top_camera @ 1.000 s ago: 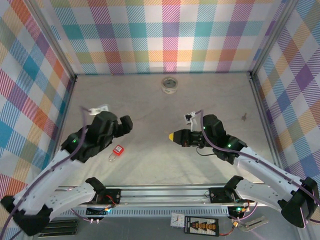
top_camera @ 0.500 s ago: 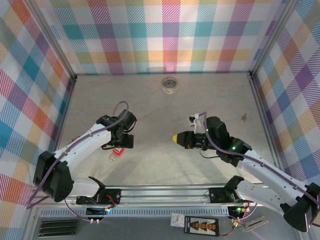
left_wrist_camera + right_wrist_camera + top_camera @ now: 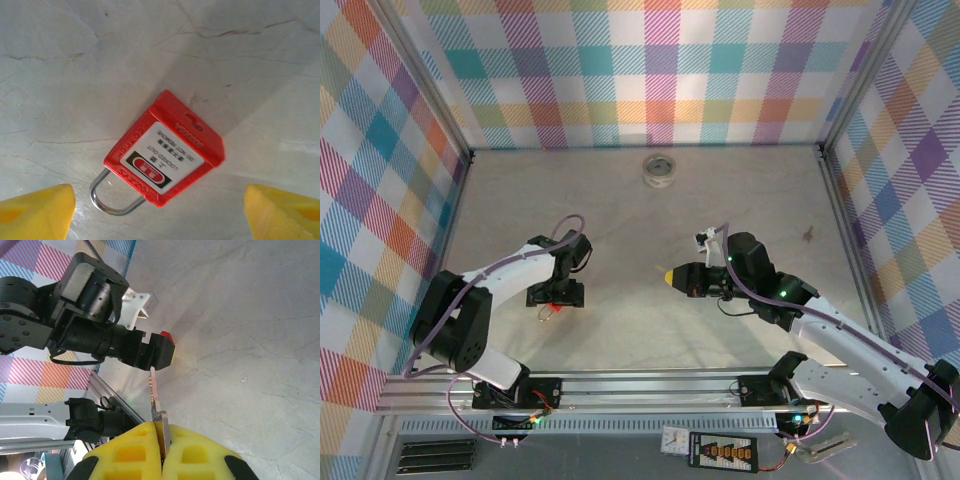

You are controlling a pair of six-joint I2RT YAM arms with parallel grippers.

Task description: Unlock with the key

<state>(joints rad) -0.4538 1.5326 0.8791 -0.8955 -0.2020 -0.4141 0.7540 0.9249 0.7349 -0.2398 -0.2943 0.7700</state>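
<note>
Left gripper (image 3: 557, 294): positioned low over the table (image 3: 740, 210), left of centre, directly above a red padlock (image 3: 165, 155). The left wrist view shows its two yellow fingertips (image 3: 35, 210) set wide apart, one on either side of the padlock, with bare table between each tip and the red body. No contact is observed.

Red padlock: lying flat on the table with its white label facing up. Its metal shackle (image 3: 111, 202) appears closed and points toward the lower left of the wrist view, nearer the left-hand fingertip.

Right gripper (image 3: 162, 440): held right of centre, with its yellow end pointing toward the left arm. Its yellow pads (image 3: 130, 455) are pressed together on the head of the key (image 3: 155, 390).

Key: thin and silvery, clamped edge-on between the pads. Its blade projects straight out ahead of the right gripper, clear of the table. In the right wrist view the blade tip lines up with the left gripper's black housing (an overlap of sight lines only). From above, the two grippers are well apart, so the key is not at the padlock.

Other items: a roll of tape (image 3: 660, 169) sits near the far edge of the table, well away from both arms. Plaid walls (image 3: 660, 70) enclose the workspace.
</note>
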